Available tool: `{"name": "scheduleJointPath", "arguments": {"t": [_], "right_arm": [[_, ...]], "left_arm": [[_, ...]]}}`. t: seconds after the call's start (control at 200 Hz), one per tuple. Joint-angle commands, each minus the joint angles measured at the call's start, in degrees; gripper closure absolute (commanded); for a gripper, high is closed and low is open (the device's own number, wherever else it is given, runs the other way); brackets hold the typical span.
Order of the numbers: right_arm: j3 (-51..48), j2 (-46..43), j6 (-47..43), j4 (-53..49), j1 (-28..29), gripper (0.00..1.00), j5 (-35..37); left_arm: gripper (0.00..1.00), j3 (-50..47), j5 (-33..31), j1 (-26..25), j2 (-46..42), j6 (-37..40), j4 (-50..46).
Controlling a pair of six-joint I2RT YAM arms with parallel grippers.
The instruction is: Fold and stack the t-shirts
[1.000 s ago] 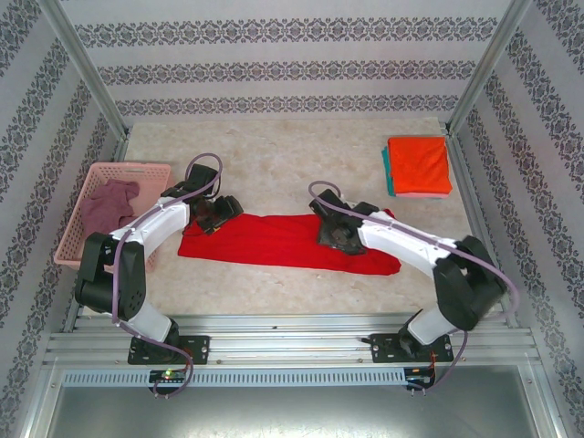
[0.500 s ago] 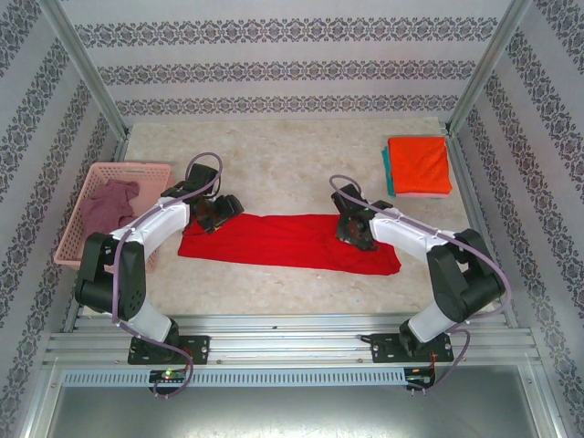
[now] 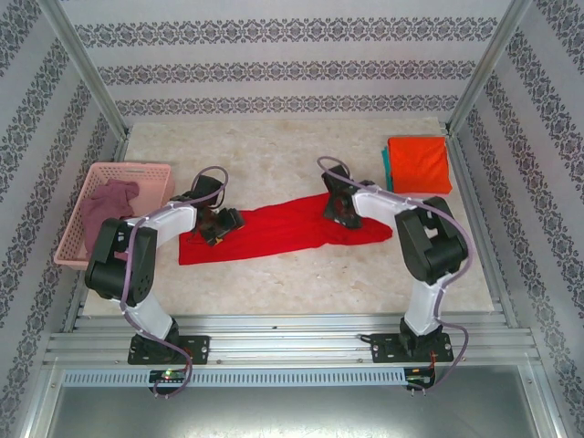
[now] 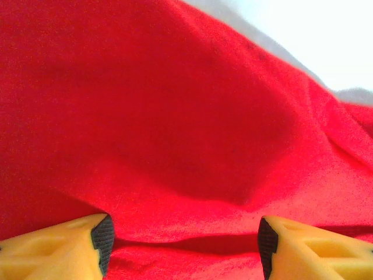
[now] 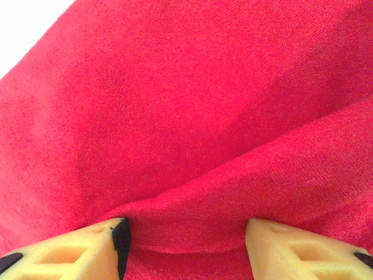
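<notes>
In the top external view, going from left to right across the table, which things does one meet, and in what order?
pink basket → left fingers → middle of the red t-shirt → right fingers → orange t-shirt on top of the folded pile

**Desk:** Seen from overhead, how are the arms built?

**Photographer:** The left arm (image 3: 164,222) and right arm (image 3: 388,203) are white shells between black joints. Each stands on a black base plate (image 3: 164,349) at 6 o'clock, and a mauve cable (image 3: 212,171) loops at each wrist.

**Desk:** And in the wrist views?

**Photographer:** The left gripper (image 4: 182,239) and right gripper (image 5: 185,236) have yellow wedge-shaped fingers (image 4: 55,248) with recessed pockets, at 7 and 5 o'clock. Black textured pads (image 4: 103,240) line their inner faces, except on the right gripper's right-hand finger.
</notes>
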Motion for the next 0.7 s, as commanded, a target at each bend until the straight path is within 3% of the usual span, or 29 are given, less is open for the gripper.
{"name": "scheduleJointPath", "arguments": {"t": [0.0,0.21,0.34,0.44,0.52,0.694], "right_arm": [[7.2,7.6,-2.6,-0.3,-0.8,0.43,-2.5],[26.2,18.7,-5.8,-1.8,-2.8,0.28,-7.3],[31.1,20.1,-7.4,-0.4,-3.3,0.16,-7.5],[28.4,16.8,-9.9,3.9,-3.5,0.04,-6.7],[23.1,13.0,-11.2,9.5,-3.8,0.02,-5.4],[18.2,7.6,-11.6,7.4,-4.8,0.02,-3.7]], "left_arm": [[0.32,-3.5,0.1,-1.1,-0.4,-1.2,0.5],[0.32,-6.7,0.2,-4.9,-1.4,-5.2,2.4],[0.3,-8.0,-3.7,-7.0,-6.2,-6.9,0.4],[0.27,-8.9,-7.4,-7.0,-11.4,-6.6,-1.8],[0.0,-9.0,-8.7,-6.7,-15.0,-4.3,-2.7],[0.0,-9.0,-8.4,-3.3,-18.9,-0.9,-1.1]]}}
